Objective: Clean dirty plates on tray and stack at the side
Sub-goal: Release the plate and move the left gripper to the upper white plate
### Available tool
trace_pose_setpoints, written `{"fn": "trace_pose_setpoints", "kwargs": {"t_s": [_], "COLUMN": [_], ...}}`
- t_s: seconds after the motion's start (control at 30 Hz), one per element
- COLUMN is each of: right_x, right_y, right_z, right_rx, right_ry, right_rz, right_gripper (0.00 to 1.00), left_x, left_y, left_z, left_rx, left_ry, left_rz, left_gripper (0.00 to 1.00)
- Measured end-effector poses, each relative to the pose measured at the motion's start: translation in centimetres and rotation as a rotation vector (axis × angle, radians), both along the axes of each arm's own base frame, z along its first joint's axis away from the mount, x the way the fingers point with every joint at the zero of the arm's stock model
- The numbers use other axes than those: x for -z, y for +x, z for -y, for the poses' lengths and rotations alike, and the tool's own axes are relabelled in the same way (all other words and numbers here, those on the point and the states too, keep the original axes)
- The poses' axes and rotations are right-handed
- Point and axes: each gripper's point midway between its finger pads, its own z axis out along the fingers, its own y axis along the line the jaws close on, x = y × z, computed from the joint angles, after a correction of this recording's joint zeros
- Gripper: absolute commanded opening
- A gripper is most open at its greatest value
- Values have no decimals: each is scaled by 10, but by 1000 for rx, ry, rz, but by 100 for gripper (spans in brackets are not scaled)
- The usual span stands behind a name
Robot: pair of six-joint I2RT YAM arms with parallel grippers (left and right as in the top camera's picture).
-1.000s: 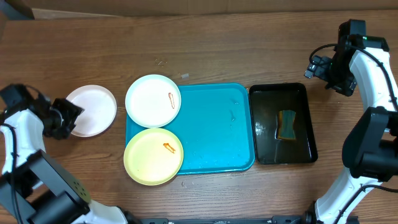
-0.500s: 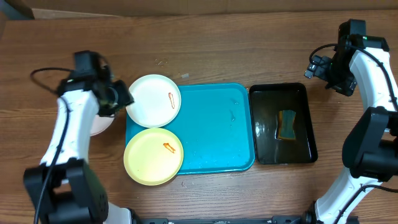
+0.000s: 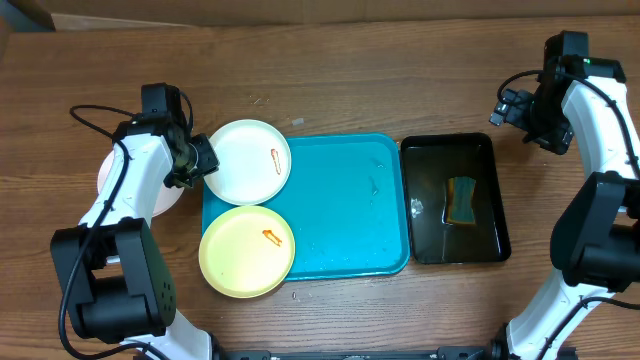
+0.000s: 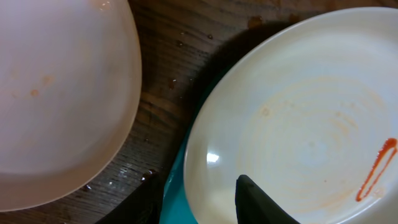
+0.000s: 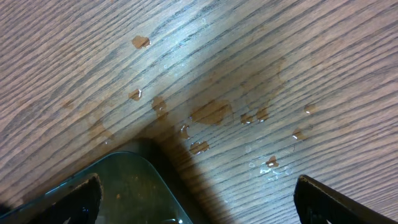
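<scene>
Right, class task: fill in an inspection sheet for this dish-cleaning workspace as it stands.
Surface: wooden table, water drops on it.
Job's things: white plate and yellow plate, both smeared red, on turquoise tray; second white plate off it, left.
Clutter: black tray holding sponge.
Grippers: left gripper open astride the white plate's rim; right gripper open over bare table.
Cables: black cable looped by left arm.
Surroundings: nothing seen.

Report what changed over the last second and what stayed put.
The left gripper swung from beside the side plate up and right to the left rim of the white plate on the tray. Its open jaws appear to straddle that rim, and nothing is gripped yet. Unmoved: both smeared plates, including the pale yellow plate, the sponge in the black tray, and the right gripper.
</scene>
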Motion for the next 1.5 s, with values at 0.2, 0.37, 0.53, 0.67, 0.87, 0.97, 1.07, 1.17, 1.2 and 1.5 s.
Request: {"fn": "trace_pose_setpoints", "kwargs": {"t_s": [0.2,0.37,0.53,0.67,0.87,0.97,1.07,1.17,1.2,1.5], "right_x": [0,0,0,0,0,0,0,0,0,0], "right_y": [0,0,0,0,0,0,0,0,0,0], "right_z": [0,0,0,0,0,0,0,0,0,0], "right_rx": [0,0,0,0,0,0,0,0,0,1], "right_ry": [0,0,0,1,0,0,0,1,1,0], "right_rz": [0,0,0,0,0,0,-1,-1,-1,0], "right_gripper": [100,100,100,100,100,100,100,100,100,100], "left_x": [2,10,15,16,28,30,29,29,29,29], "left_y": [0,-1,-5,-4,-4,-4,-2,-2,-2,-1], "left_z": [-5,-5,-4,-5,-5,-4,-1,3,4,18], "left_rx": [-7,-9,-11,-11,-11,-11,-6,-1,1,36], "left_ry": [26,29,28,28,31,30,13,-9,-14,-27], "left_rz": [2,8,-1,5,27,33,42,43,43,41], "left_gripper": [39,34,29,28,16,12,12,11,11,11]}}
